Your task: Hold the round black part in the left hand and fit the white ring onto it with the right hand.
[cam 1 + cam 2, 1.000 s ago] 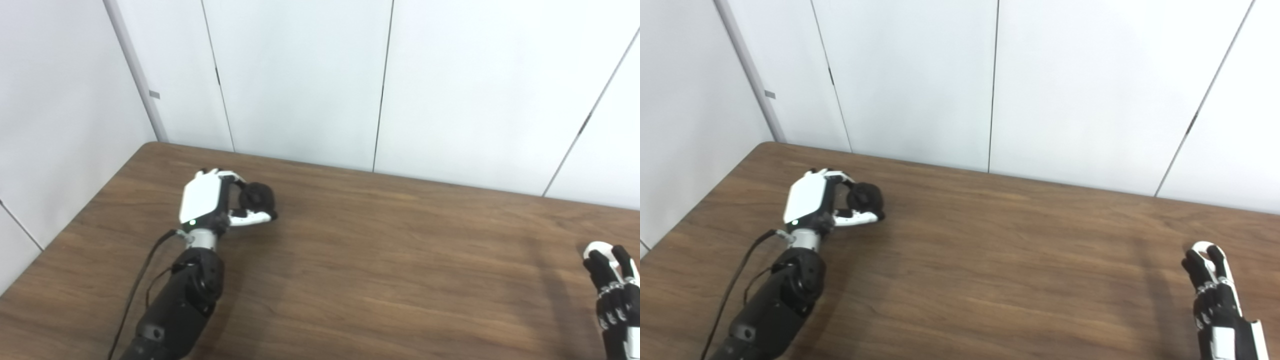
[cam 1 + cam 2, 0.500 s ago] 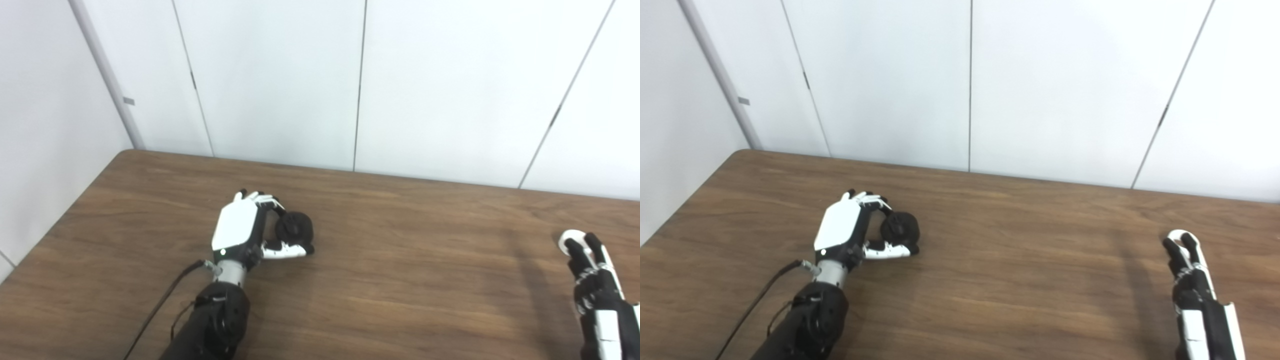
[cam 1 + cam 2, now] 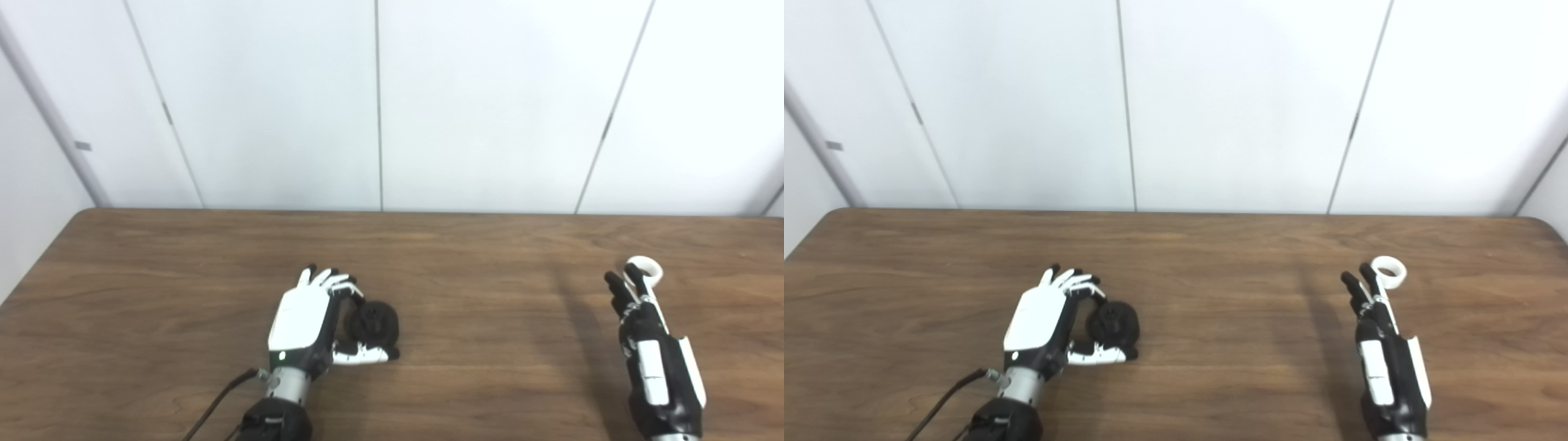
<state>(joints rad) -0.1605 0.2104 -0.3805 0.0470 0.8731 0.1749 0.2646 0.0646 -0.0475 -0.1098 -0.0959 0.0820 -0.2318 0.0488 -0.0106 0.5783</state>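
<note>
The round black part (image 3: pixel 376 322) is near the table's middle left, inside my left hand (image 3: pixel 306 318). That hand is shut on it, with the index finger bent to its far side and the thumb (image 3: pixel 362 354) under its near side. The white ring (image 3: pixel 643 269) lies flat on the wooden table (image 3: pixel 478 318) at the right. My right hand (image 3: pixel 643 318) rests edge-on just in front of the ring, fingers stretched out and apart, dark fingertips (image 3: pixel 1356 283) at the ring's near rim. I see no grasp on the ring, and the right thumb is hidden.
White wall panels (image 3: pixel 380 104) rise directly behind the table's far edge (image 3: pixel 1176 212). A black cable (image 3: pixel 214 404) trails from my left wrist toward the near edge. Bare wood lies between the two hands.
The camera has panned right, shifting the whole picture left. My left hand has carried the black part toward the table's middle. The right hand stays by the ring.
</note>
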